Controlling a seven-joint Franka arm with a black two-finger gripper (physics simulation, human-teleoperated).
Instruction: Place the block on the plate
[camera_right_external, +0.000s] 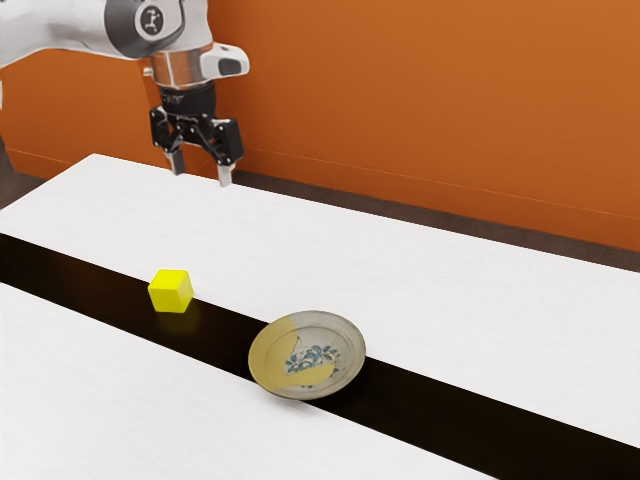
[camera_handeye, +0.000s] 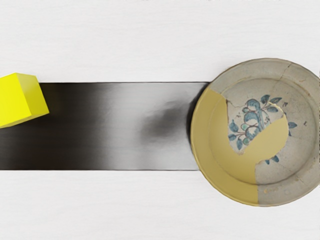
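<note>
The hand (camera_right_external: 201, 174) hangs above the desk (camera_right_external: 420, 290), its fingers spread wide and empty. On the desk's dark strip (camera_right_external: 430, 400), the yellow block (camera_right_external: 170, 292) sits toward the exterior view's left, apart from the patterned plate (camera_right_external: 307, 355), which lies nearer and farther right.

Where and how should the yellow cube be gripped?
Likely best by two opposite upright sides of the yellow cube, around mid-height, coming straight down from above. It sits flat, its sides are flat and parallel, its top is uncovered, and the open gripper points down.
</note>
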